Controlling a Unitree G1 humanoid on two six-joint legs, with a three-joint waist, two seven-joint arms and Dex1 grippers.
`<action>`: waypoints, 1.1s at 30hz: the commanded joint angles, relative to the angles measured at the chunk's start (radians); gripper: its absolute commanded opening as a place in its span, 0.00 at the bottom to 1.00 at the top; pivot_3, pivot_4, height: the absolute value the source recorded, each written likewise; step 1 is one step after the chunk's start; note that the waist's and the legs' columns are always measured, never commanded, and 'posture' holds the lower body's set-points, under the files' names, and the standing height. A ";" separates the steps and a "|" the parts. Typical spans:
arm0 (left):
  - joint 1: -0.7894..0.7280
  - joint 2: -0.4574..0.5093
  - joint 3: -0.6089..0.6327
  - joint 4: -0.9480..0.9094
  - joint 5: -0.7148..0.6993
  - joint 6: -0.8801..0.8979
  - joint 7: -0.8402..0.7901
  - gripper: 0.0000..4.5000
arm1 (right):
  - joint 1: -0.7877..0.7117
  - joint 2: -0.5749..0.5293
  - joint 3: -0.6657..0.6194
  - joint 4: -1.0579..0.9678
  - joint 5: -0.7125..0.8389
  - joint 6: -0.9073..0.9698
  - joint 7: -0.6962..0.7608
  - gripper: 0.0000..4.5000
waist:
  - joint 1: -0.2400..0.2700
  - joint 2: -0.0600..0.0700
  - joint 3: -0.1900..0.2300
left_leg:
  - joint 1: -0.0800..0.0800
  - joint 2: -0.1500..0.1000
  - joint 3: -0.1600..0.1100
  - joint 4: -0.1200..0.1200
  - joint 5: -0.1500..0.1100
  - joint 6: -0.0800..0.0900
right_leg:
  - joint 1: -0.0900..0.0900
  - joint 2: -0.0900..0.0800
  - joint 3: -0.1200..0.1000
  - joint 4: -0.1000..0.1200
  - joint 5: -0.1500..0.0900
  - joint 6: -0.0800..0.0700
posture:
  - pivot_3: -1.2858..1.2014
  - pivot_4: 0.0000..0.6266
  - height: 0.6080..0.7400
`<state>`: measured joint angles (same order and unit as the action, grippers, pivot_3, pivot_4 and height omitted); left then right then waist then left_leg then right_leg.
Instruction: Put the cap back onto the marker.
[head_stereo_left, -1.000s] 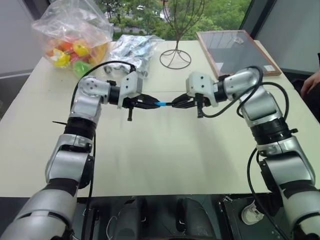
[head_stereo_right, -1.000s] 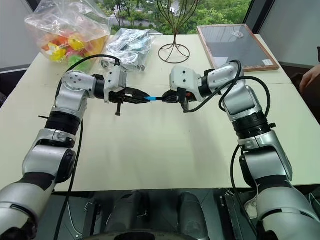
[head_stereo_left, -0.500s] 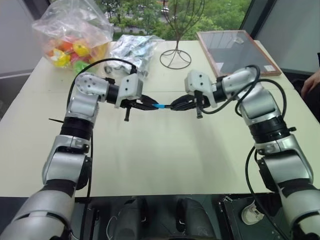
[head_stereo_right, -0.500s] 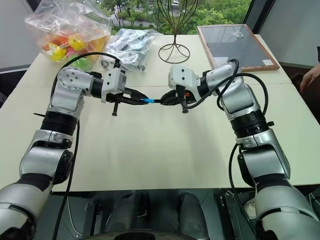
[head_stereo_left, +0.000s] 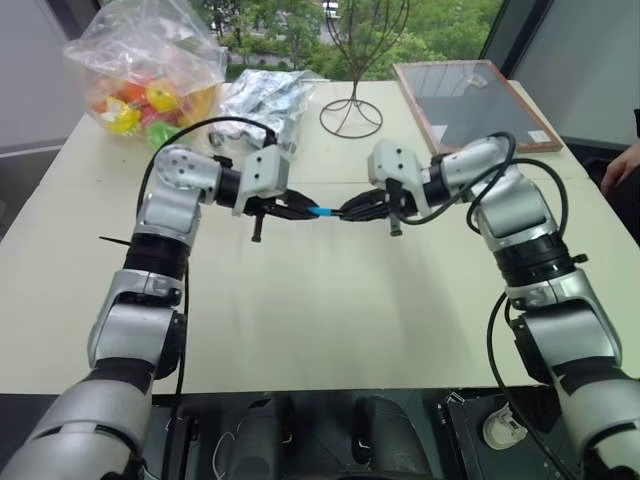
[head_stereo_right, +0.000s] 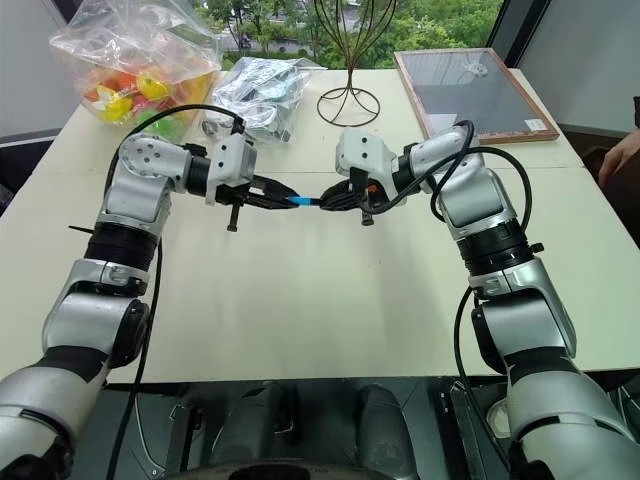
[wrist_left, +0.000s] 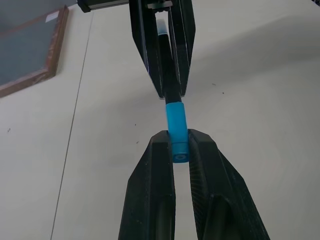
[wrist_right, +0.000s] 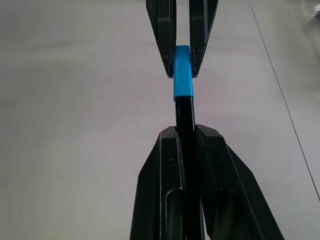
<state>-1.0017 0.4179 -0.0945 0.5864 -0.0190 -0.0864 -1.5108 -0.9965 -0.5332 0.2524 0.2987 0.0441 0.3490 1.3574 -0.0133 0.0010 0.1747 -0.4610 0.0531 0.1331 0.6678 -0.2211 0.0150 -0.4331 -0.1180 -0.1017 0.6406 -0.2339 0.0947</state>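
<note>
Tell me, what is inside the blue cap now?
The marker enters the cap from the right end effector side. Its tip is covered by the cap, so how deep it sits cannot be seen. The left end effector grips the cap.

Bright, even daylight from the window (head_stereo_left: 300, 30) behind the counter (head_stereo_left: 320, 320); soft faint shadows under the arms, frames sharp, no glare.

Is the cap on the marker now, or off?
On: the cap meets the marker with no tip showing. How firmly, cannot tell.
</note>
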 joint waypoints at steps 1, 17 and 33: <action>-0.036 -0.104 -0.061 -0.099 -0.096 0.001 -0.048 0.00 | -0.076 0.063 -0.044 -0.037 0.036 -0.046 -0.085 0.00 | 0.000 0.000 0.000 | 0.000 0.000 0.000 0.000 0.000 0.000 | 0.000 0.000 0.000 0.000 0.000 0.000 | 0.52 0.24 1.00; -0.032 -0.073 -0.103 -0.018 0.012 -0.130 -0.007 0.00 | -0.047 0.028 -0.025 -0.040 0.004 -0.085 -0.058 0.00 | 0.001 0.000 0.000 | 0.000 0.000 0.000 0.000 0.000 0.000 | 0.000 0.000 0.000 0.000 0.000 0.000 | 0.52 0.24 1.00; -0.045 -0.041 -0.109 0.098 0.056 -0.254 0.076 0.00 | -0.028 -0.015 -0.019 0.009 -0.023 -0.135 -0.050 0.00 | 0.002 0.000 0.000 | 0.000 0.000 0.000 0.000 0.000 0.000 | 0.000 0.000 0.000 0.000 0.000 0.000 | 0.52 0.24 1.00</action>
<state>-1.0308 0.4012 -0.1534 0.6981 0.0415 -0.3151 -1.4151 -0.9776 -0.5574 0.2594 0.3388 -0.0006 0.2459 1.3287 -0.0114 0.0010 0.1747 -0.4611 0.0528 0.1334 0.6679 -0.2211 0.0150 -0.4335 -0.1183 -0.1014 0.6410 -0.2339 0.0947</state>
